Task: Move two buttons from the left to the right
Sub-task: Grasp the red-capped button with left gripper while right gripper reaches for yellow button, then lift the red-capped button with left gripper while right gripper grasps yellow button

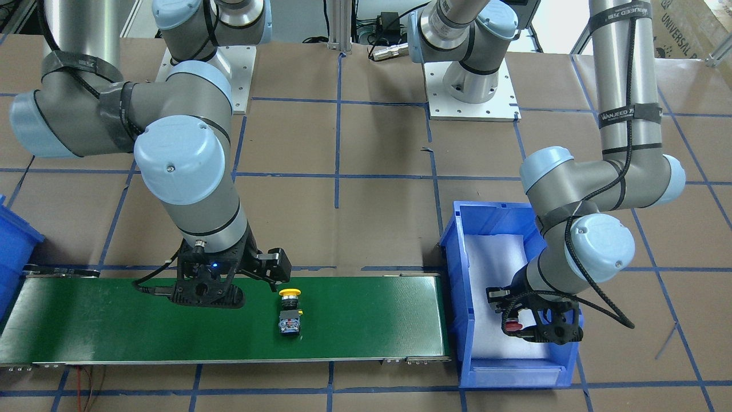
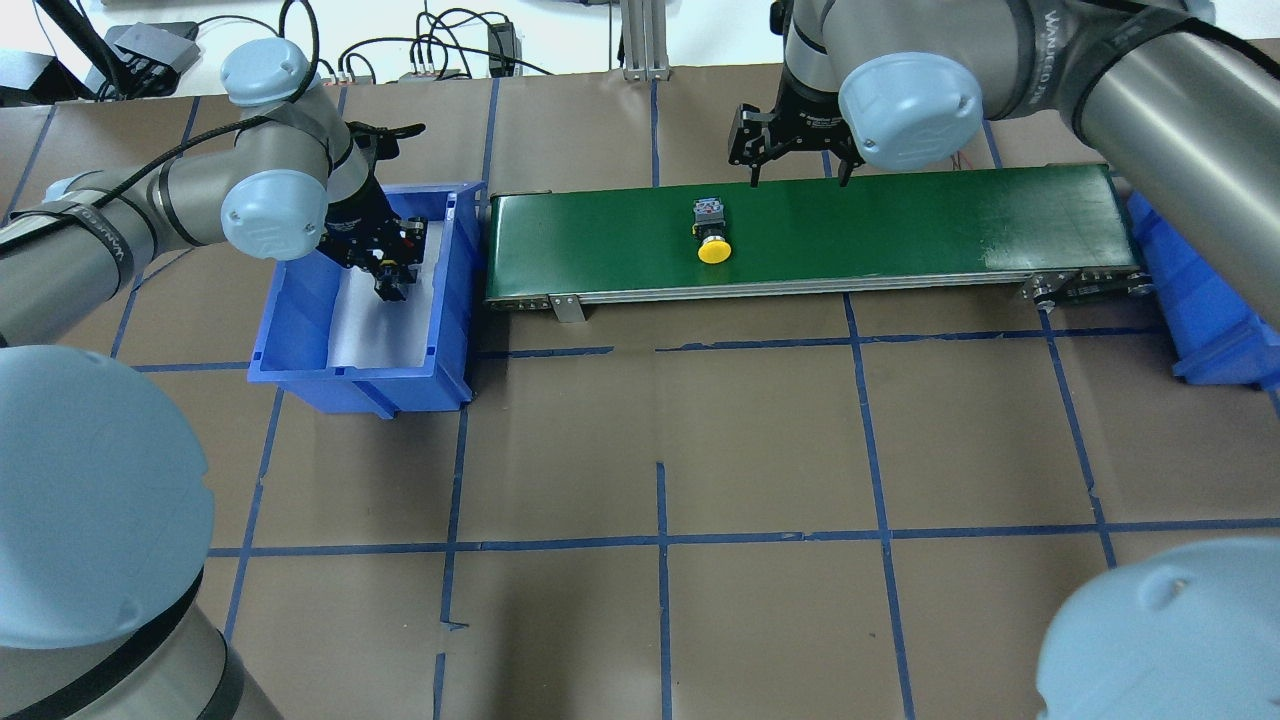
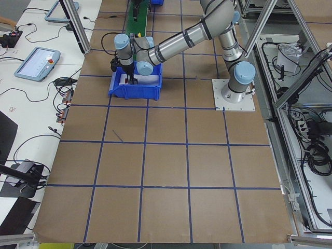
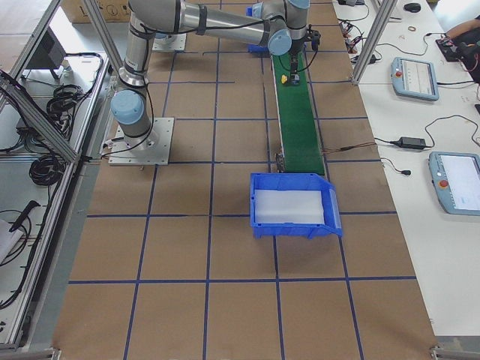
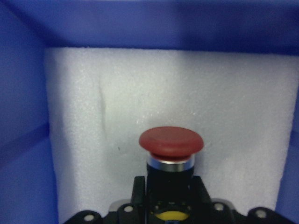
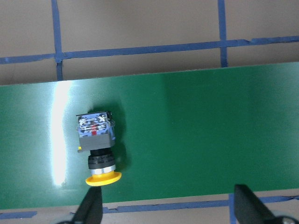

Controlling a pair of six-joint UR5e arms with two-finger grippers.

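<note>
Front-facing view: the yellow button (image 1: 290,312) is found lying on the green belt (image 1: 372,320). The red button (image 1: 512,327) is pinched by the left gripper (image 1: 513,318) inside the blue bin (image 1: 454,257).
Overhead view: the right gripper (image 2: 797,176) is held spread near the yellow button.

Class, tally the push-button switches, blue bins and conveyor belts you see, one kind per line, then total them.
Push-button switches (yellow mushroom-capped button, red mushroom-capped button): 2
Blue plastic bins (left bin, right bin): 2
Green conveyor belt: 1
Total: 5
</note>
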